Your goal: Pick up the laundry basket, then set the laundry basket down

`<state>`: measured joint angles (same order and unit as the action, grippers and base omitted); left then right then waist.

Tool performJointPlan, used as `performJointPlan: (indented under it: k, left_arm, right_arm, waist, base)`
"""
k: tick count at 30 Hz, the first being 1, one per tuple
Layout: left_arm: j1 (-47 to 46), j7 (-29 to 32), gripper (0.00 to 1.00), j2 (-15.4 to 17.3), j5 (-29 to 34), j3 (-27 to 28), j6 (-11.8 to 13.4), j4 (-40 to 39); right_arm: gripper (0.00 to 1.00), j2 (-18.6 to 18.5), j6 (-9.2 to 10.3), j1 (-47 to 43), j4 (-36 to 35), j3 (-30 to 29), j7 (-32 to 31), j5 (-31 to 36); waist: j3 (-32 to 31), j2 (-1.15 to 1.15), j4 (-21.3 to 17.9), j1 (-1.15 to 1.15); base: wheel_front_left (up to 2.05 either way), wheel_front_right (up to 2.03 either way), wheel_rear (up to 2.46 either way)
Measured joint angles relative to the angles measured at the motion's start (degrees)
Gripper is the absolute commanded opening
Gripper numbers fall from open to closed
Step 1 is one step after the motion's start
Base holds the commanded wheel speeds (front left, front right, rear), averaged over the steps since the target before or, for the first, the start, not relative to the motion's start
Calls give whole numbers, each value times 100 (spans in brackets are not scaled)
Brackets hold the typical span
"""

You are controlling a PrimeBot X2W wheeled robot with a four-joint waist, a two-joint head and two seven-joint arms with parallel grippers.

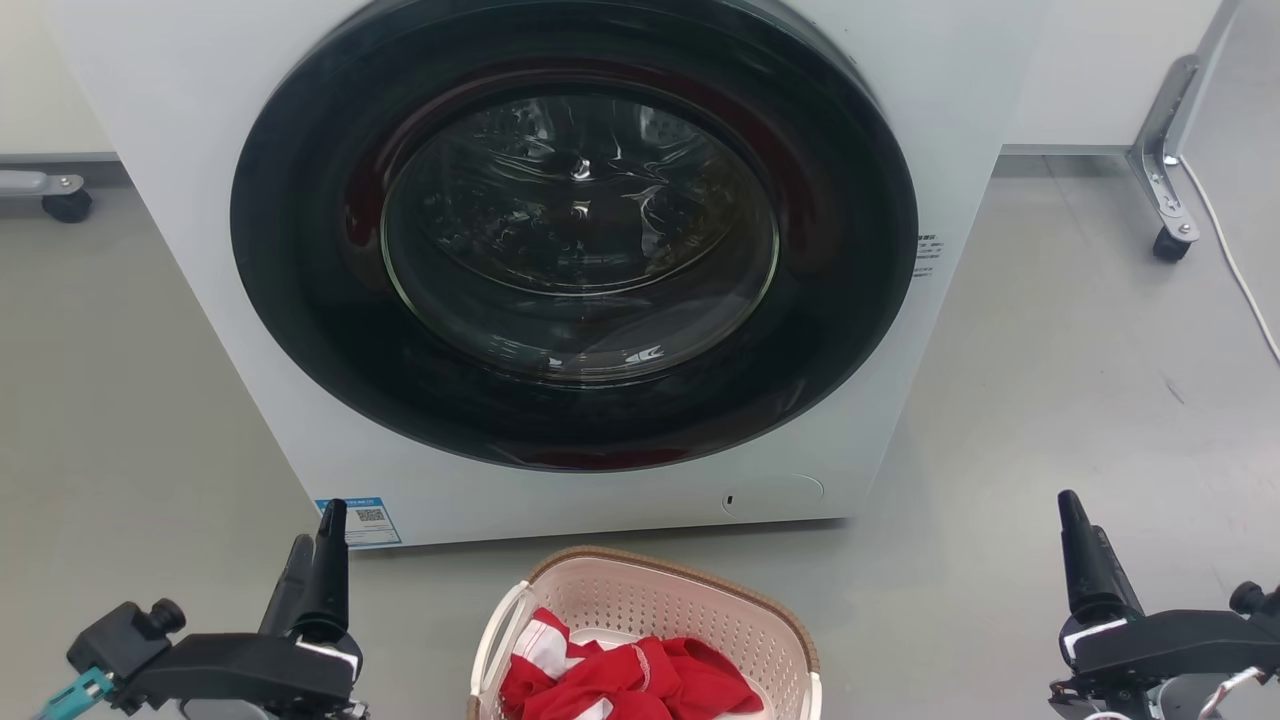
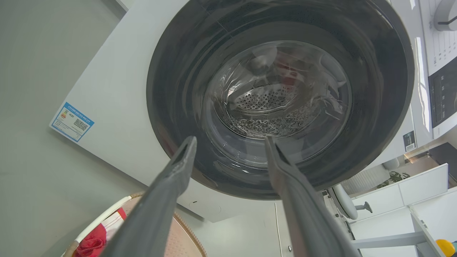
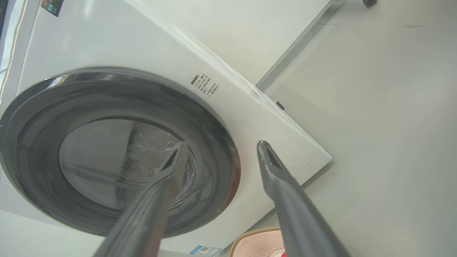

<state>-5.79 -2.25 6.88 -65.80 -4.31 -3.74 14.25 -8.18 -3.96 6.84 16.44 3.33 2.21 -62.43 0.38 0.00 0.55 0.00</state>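
Cream plastic, perforated w/ rows of small round holes, capped by a brown woven-look rim: that's the laundry basket (image 1: 700, 620). It sits on the grey floor (image 1: 1050, 400) at bottom centre of my head view, just in front of the white washing machine (image 1: 200, 200) and apart from it, roughly between my two arms. Its far wall is rounded and faces the washer slightly skewed, w/ the far-L corner closer to the machine. A white handle (image 1: 495, 625) loops off the L side and a bit of another shows on the R, so the handles lie across my view. The near part is cut by the frame edge, so I can't call the long axis. A crumpled red-and-white garment (image 1: 630, 680) lies inside.

The washer's round door (image 1: 575, 230) is glossy black around clear glass, w/ the metal drum visible behind it, and a blue label (image 1: 360, 520) sits at the lower-L corner.

The L claw (image 1: 315, 530) hangs low on the L, well clear of the basket. In its wrist view the L claw (image 2: 230, 139) is spread w/ nothing between the long dark fingers. The R claw (image 1: 1070, 505) is far R, and per its wrist view (image 3: 222, 143) it's likewise spread and empty.
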Motion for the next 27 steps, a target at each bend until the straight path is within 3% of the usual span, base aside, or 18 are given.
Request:
performJointPlan:
  k: [11,27]
  left_arm:
    - [-35,-246,100,177,1109,-336,285,-179]
    - [-71,-588,100,270,2334,-655,578,-153]
  right_arm:
    - [100,-224,191,114,-53,527,247,1205]
    - [100,-374,398,202,112,954,580,2348]
  waist:
    - [10,0,22,0]
    - [9,0,34,0]
  base:
    - [0,0,0]
    - [0,0,0]
